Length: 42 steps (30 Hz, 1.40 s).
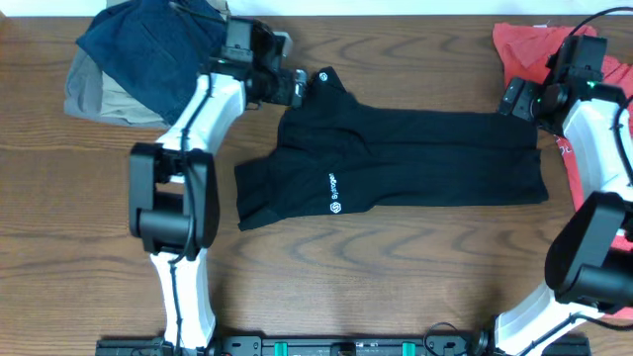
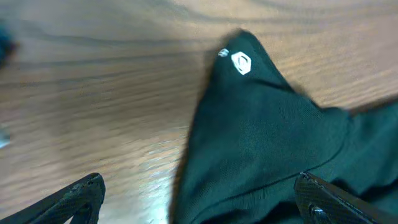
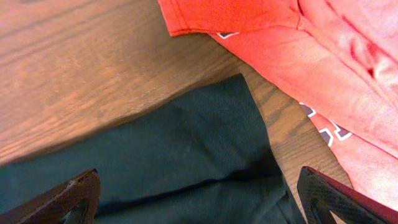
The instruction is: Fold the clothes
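White arms [image 1: 212,107], black joints [image 1: 174,212]

A long, large black soft-fabric garment [image 1: 396,158] lies spread flat across the middle of the brown wooden table [image 1: 396,267], its length running left to right. Soft creases run along it. Its right end finishes in a straight edge. At the left it widens: one corner points toward the far side, bearing a second small white mark [image 2: 241,62], while the near-left flap shows a small white round logo [image 1: 334,208] beside white lettering [image 1: 332,187].
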Each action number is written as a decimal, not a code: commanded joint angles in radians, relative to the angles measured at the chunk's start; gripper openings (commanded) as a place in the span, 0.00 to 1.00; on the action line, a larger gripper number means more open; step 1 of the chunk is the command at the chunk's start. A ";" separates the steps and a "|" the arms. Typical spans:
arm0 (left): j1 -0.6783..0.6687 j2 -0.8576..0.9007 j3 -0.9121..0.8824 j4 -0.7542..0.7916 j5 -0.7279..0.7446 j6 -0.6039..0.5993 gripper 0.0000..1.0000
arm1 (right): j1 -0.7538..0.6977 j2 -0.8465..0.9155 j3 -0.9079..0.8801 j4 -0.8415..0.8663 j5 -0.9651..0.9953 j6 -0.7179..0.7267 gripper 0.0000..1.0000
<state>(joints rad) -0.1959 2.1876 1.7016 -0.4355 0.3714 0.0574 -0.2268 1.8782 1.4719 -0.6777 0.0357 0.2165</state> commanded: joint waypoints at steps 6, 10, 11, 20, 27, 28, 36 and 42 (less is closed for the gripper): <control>-0.064 0.108 0.022 0.073 0.009 0.076 0.98 | 0.008 0.053 0.011 0.019 0.059 -0.016 0.99; -0.063 0.147 0.022 0.101 -0.072 0.077 0.98 | 0.008 0.054 0.011 0.020 0.065 -0.011 0.99; -0.062 0.155 0.022 0.108 -0.091 0.077 0.98 | 0.008 0.054 0.011 0.020 0.065 -0.011 0.99; -0.058 0.163 0.022 0.148 -0.141 0.080 0.98 | 0.012 0.054 0.011 0.012 0.065 -0.012 0.99; -0.080 0.180 0.020 0.096 -0.072 0.080 0.98 | 0.011 0.054 0.011 0.022 0.073 -0.012 0.95; -0.086 0.180 0.018 0.095 -0.065 0.080 0.98 | 0.011 0.054 0.011 0.023 0.073 -0.012 0.95; -0.119 0.180 0.017 0.054 -0.066 0.076 0.54 | 0.011 0.054 0.011 0.024 0.073 -0.012 0.97; -0.117 0.180 0.017 0.043 -0.070 0.077 0.06 | 0.010 0.055 0.011 0.036 0.098 -0.012 0.98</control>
<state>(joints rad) -0.3172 2.3276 1.7256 -0.3759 0.2890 0.1345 -0.2230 1.9244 1.4719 -0.6510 0.0959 0.2115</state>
